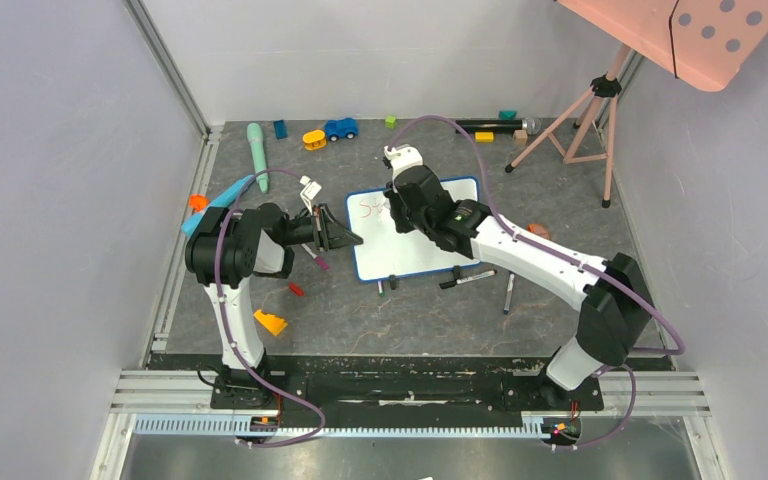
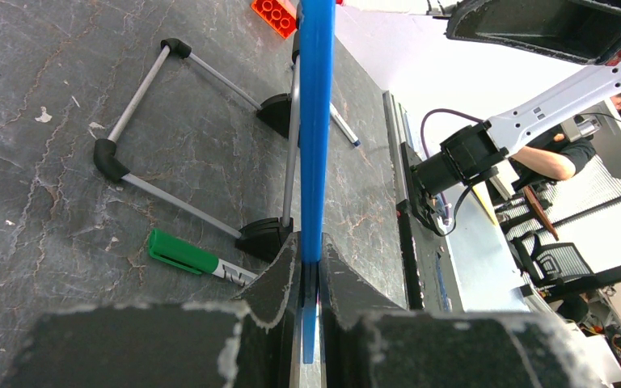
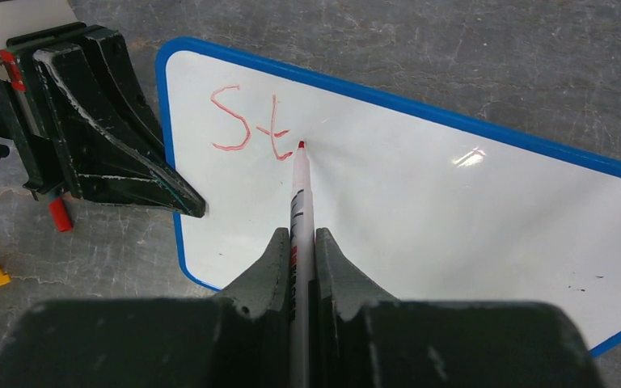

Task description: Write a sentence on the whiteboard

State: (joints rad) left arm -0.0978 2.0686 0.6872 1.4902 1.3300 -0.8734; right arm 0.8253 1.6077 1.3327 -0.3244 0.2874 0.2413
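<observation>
- The right claw is clenching a slim white marker pen with a red tip. The tip is seemingly touching the white, blue-framed whiteboard just right of the red handwritten letters "St".
- The left claw is pinching the board's blue edge, steadying it mid-way across the grey stone-patterned bench.
- The next letter is calling for light, even pressure and small rightward strokes, level with "St".
- The left grip is likely mattering most, since a sliding board would smear the line.

The right arm stretched over the whiteboard beside faint red marks, while the left arm met its left edge.
</observation>
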